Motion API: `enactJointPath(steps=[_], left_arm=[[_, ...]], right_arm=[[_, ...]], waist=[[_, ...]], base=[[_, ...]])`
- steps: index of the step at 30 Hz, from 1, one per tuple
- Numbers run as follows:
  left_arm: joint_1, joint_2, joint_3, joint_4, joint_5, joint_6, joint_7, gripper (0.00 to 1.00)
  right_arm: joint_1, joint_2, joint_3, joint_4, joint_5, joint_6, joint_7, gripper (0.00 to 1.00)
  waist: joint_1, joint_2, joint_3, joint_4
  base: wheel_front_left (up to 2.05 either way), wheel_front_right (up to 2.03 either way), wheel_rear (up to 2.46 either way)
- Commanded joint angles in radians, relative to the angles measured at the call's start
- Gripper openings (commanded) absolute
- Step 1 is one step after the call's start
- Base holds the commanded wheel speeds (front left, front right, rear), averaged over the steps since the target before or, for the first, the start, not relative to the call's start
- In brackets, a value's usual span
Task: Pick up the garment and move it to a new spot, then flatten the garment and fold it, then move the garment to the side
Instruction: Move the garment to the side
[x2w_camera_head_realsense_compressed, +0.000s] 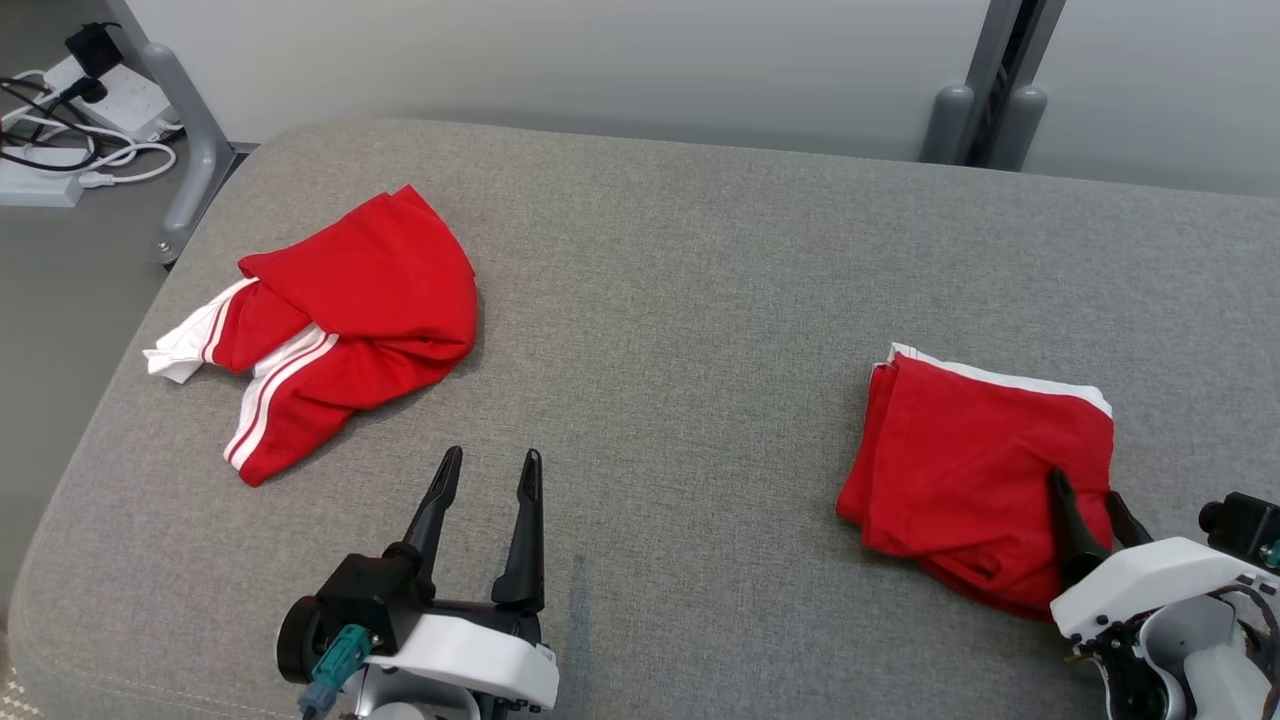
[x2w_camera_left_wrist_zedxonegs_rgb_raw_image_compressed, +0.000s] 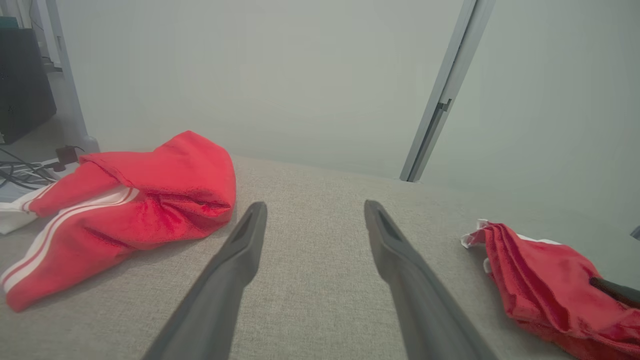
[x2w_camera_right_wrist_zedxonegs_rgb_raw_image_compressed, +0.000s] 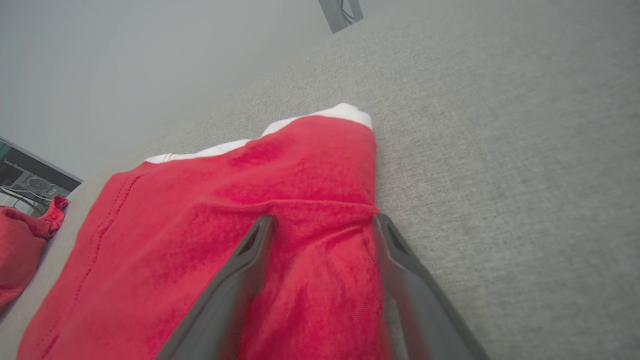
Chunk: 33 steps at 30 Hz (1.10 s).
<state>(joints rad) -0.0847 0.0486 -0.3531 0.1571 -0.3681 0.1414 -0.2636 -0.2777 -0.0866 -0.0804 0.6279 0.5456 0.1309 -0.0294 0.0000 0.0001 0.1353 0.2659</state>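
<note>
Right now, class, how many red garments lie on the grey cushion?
2. A crumpled garment lies far left; a folded garment lies near right, beneath the right gripper, jaws open. None seems hidden.

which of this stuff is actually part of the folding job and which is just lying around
Part of the job:
- folded red garment, with the right gripper open at its near edge
- crumpled red garment, probably next in line
- left gripper, open above the grey cushion

Just lying about:
- power strip and cables on the floor
- metal posts behind the cushion
</note>
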Motion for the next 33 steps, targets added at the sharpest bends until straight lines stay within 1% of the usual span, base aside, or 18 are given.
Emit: enactJointPath(steps=[1, 8, 12, 16, 17, 18, 21, 28, 29, 30, 31, 32, 33], left_arm=[[-0.01, 0.004, 0.004, 0.001, 0.007, 0.001, -0.001, 1.0], [-0.005, 0.004, 0.0, 0.002, 0.006, 0.005, -0.001, 1.0], [-0.008, 0.004, -0.004, 0.0, 0.007, 0.004, -0.002, 1.0], [-0.016, 0.004, -0.003, 0.002, 0.009, 0.002, -0.001, 1.0], [-0.016, 0.004, -0.001, 0.002, 0.01, 0.002, -0.002, 1.0], [-0.016, 0.004, 0.0, 0.003, 0.009, 0.002, -0.002, 1.0], [-0.017, 0.004, 0.003, 0.003, 0.01, 0.002, -0.002, 1.0], [-0.02, 0.004, 0.002, -0.008, 0.018, -0.004, -0.001, 1.0], [-0.028, 0.004, -0.007, -0.01, 0.03, -0.012, -0.001, 1.0], [-0.028, 0.004, -0.007, -0.01, 0.03, -0.012, -0.001, 1.0], [-0.033, 0.004, -0.011, -0.01, 0.031, -0.019, -0.001, 1.0], [-0.044, 0.004, -0.022, -0.009, 0.04, -0.03, -0.001, 1.0], [-0.051, 0.004, -0.028, -0.008, 0.047, -0.038, -0.001, 1.0]], right_arm=[[-0.007, -0.003, -0.003, 0.007, -0.01, 0.0, -0.01, 1.0], [-0.013, 0.004, -0.03, 0.066, -0.03, 0.0, -0.034, 1.0], [-0.026, 0.018, -0.015, 0.085, 0.025, 0.0, 0.012, 1.0], [-0.027, 0.021, 0.034, 0.083, 0.071, 0.0, 0.063, 1.0], [-0.027, 0.019, 0.051, 0.081, 0.079, 0.0, 0.074, 0.75], [-0.027, 0.013, 0.065, 0.075, 0.083, 0.0, 0.077, 0.0], [-0.026, -0.013, 0.087, 0.068, 0.085, 0.0, 0.066, 0.0], [-0.049, -0.071, 0.137, 0.074, 0.022, 0.0, 0.03, 0.0], [-0.057, -0.101, 0.177, 0.066, -0.005, 0.0, 0.037, 0.0], [-0.057, -0.101, 0.177, 0.066, -0.005, 0.0, 0.037, 0.0], [-0.062, -0.121, 0.2, 0.059, -0.02, 0.0, 0.04, 0.0], [-0.071, -0.159, 0.24, 0.047, -0.036, 0.0, 0.046, 0.0], [-0.078, -0.178, 0.258, 0.041, -0.042, 0.0, 0.05, 0.0]], waist=[[0.0, -0.0001, -0.001, 0.0], [0.0, -0.0001, -0.011, -0.006], [0.0, -0.0001, -0.01, -0.007], [0.0, -0.0001, -0.01, -0.003], [0.0, -0.0001, -0.009, -0.002], [0.0, -0.0001, -0.009, -0.001], [0.0, -0.0001, -0.008, 0.0], [0.0, -0.0001, 0.001, -0.02], [0.0, -0.0001, 0.009, -0.035], [0.0, -0.0001, 0.009, -0.035], [0.0, -0.0001, 0.013, -0.043], [0.0, -0.0001, 0.022, -0.063], [0.0, -0.0001, 0.027, -0.073]], base=[[0.0, 0.0, 0.0], [0.0, 0.0, 0.0], [0.0, 0.0, 0.0], [0.0, 0.0, 0.0], [0.0, 0.0, 0.0], [0.0, 0.0, 0.0], [0.0, 0.0, 0.0], [0.0, 0.0, 0.0], [0.0, 0.0, 0.0], [0.0, 0.0, 0.0], [0.0, 0.0, 0.0], [0.0, 0.0, 0.0], [0.0, 0.0, 0.0]])
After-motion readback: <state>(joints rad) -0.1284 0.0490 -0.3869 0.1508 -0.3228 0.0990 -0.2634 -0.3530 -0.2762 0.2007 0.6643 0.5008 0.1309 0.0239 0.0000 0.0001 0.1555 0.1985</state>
